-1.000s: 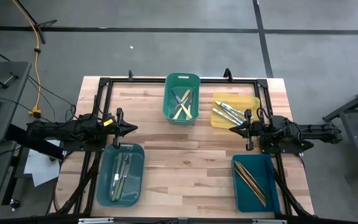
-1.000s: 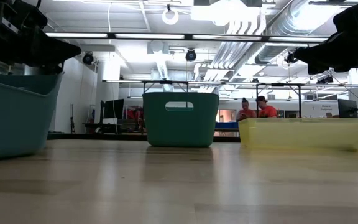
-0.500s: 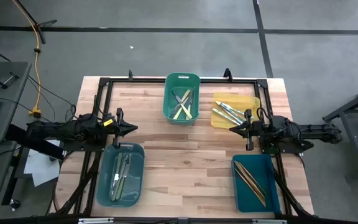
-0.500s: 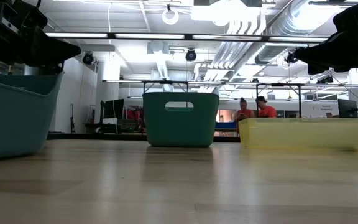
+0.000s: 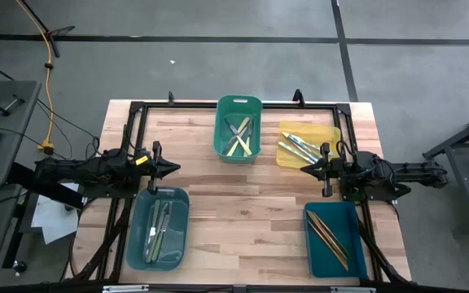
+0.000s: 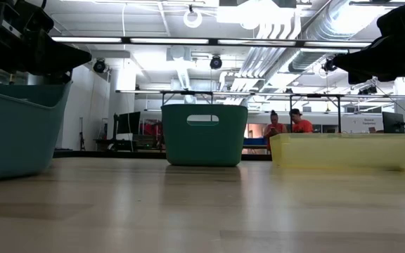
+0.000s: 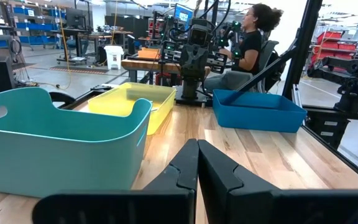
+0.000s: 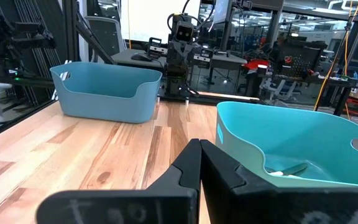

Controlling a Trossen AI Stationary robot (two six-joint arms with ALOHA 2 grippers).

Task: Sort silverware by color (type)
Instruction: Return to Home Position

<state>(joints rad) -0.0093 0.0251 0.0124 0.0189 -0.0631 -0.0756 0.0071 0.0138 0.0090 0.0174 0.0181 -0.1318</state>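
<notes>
Along the near edge of the bench (image 5: 243, 207), two bins are holding sorted silverware (image 5: 159, 226). The light blue bin (image 5: 182, 244) at the near left corner is carrying green-handled pieces, their long axes running near to far. The dark blue bin (image 5: 348, 224) at the near right corner is carrying brown-handled pieces lying slightly on the diagonal.

Just beyond the light blue bin, the left end effector (image 5: 172, 168) is reaching in from the left edge. Its fingers are pressed together and gripping nothing, and it is pointing toward the bench middle. Opposite, the right end effector (image 5: 305, 168) is reaching in from the right edge between the dark blue bin and the yellow bin (image 5: 326, 132). It is likewise closed and empty, facing its partner.

At the far edge, the green bin (image 5: 238, 102) is holding pale-handled pieces and the yellow bin teal-handled ones. No piece is showing loose on the wood.

Assessment: sorting is looking complete. Each arm is sitting nearest its own side's bins. All silverware is lying nearer or farther than the end effectors, with none between them, so withdrawal is looking unobstructed.
</notes>
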